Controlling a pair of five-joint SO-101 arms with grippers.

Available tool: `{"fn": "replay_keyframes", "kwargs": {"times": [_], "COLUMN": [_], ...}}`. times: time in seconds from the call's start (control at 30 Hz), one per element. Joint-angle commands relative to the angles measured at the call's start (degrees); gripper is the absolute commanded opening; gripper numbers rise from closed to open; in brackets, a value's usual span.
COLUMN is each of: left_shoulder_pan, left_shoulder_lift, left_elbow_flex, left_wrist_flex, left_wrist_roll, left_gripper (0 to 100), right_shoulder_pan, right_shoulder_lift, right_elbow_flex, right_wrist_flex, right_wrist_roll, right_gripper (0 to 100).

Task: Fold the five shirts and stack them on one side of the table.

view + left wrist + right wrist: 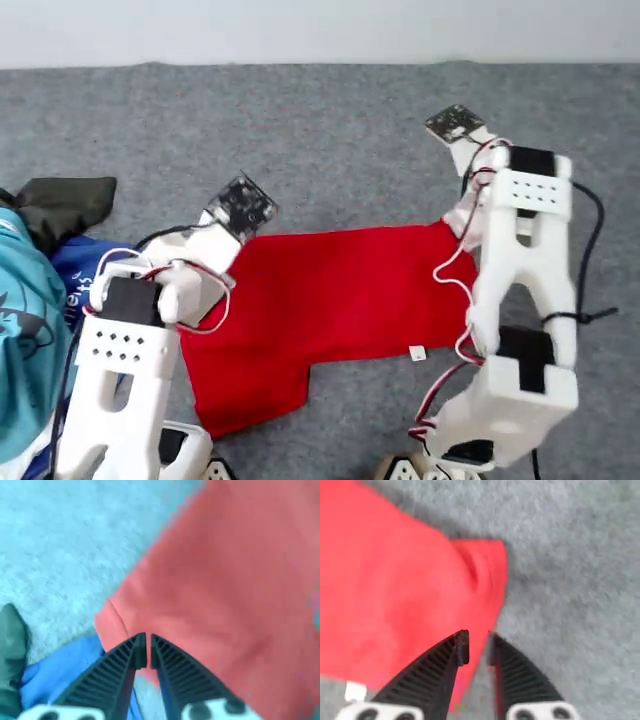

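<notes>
Finds the red shirt (340, 300) lying flat at the middle of the grey surface (330, 120), with one lobe reaching toward 7 o'clock and a small white tag (417, 352) near its 5 o'clock edge. Places the left end effector (146, 647) at the shirt's 10 o'clock corner, fingers pressed together over the cloth edge; cannot tell whether cloth sits between them. Places the right end effector (477, 647) at the 2 o'clock corner, fingers parted by a narrow gap above the shirt's edge, with red cloth visible through it. Notes a heap at the surface's 9 o'clock side: a teal shirt (20, 330), a blue shirt (75, 270) just beside the red one, and a dark green garment (65, 200) toward 10 o'clock.
</notes>
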Motion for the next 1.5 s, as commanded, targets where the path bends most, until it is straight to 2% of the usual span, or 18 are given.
{"fn": "replay_keyframes", "kwargs": {"times": [0.0,0.2,0.4,0.57,0.77,0.9,1.03,1.17,1.47], "left_shoulder_pan": [-0.4,-0.4,-0.4,-4.3,-9.9,-9.8,-9.8,-10.9,-11.2], "left_shoulder_lift": [1.4,12.7,24.9,36.5,48.1,50.8,50.7,49.8,32.1], "left_elbow_flex": [1.8,1.3,-4.0,-8.9,-15.3,-18.9,-19.6,-20.6,-20.7], "left_wrist_flex": [-8.3,-13.5,-16.1,-18.0,-17.7,-13.5,-11.2,-7.4,-0.5], "left_wrist_roll": [2.8,2.8,2.9,2.5,2.1,-0.9,-1.2,-1.3,-1.3], "left_gripper": [2,2,2,2,2,2,2,2,2], "right_shoulder_pan": [-2.7,-4.8,-4.8,-4.7,-3.4,-1.7,-0.9,-0.7,-4.2], "right_shoulder_lift": [2.2,7.3,10.0,13.8,18.8,20.0,20.0,20.0,19.9], "right_elbow_flex": [-2.7,-3.0,-3.0,-3.0,-3.0,-3.7,-7.8,-14.0,-28.3], "right_wrist_flex": [-4.3,-9.5,-13.3,-18.4,-23.5,-25.4,-21.8,-14.1,6.5], "right_wrist_roll": [-4.0,-8.7,-8.9,-8.9,-8.7,-8.7,-8.9,-9.0,-9.1], "right_gripper": [1.7,0.9,0.9,0.9,0.9,0.9,0.9,0.9,0.9]}}
